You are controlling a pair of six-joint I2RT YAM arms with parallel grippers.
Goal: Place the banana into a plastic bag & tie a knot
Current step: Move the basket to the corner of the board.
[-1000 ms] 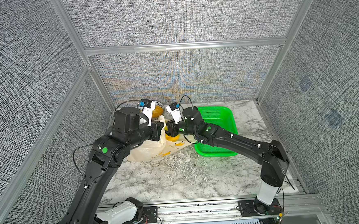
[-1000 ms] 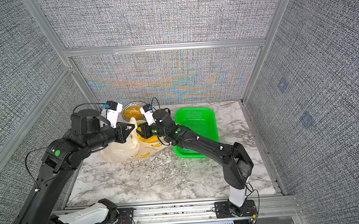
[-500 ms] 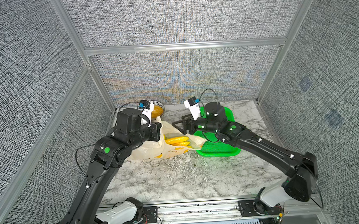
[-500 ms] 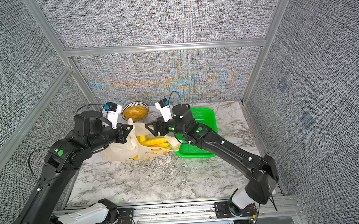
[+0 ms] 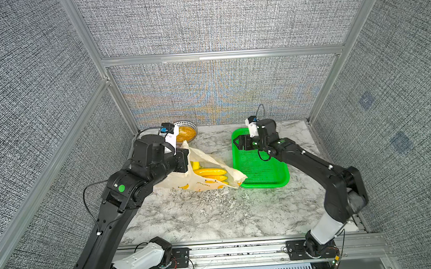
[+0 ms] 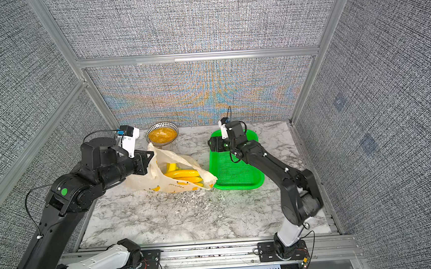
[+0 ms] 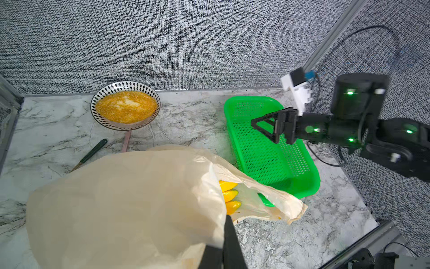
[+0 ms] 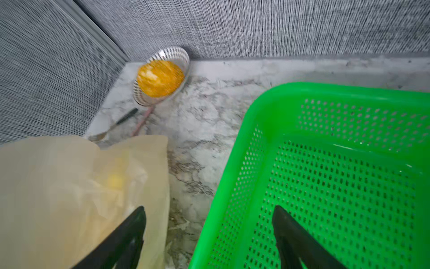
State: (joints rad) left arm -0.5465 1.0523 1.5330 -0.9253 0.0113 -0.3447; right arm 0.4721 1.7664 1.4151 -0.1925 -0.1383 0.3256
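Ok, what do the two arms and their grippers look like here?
Both the left arm and right arm are matte black with a white lowest link, green indicator lights and thin black cables looping alongside. Each wrist carries a white camera block with a blue connector. The right gripper has black, open-framed triangular fingers.

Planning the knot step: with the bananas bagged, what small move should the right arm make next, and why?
Probably bring the open right gripper down to the plastic bag's loose edge by the green basket. The left gripper holds only the opposite edge, the bananas are inside, no knot yet.
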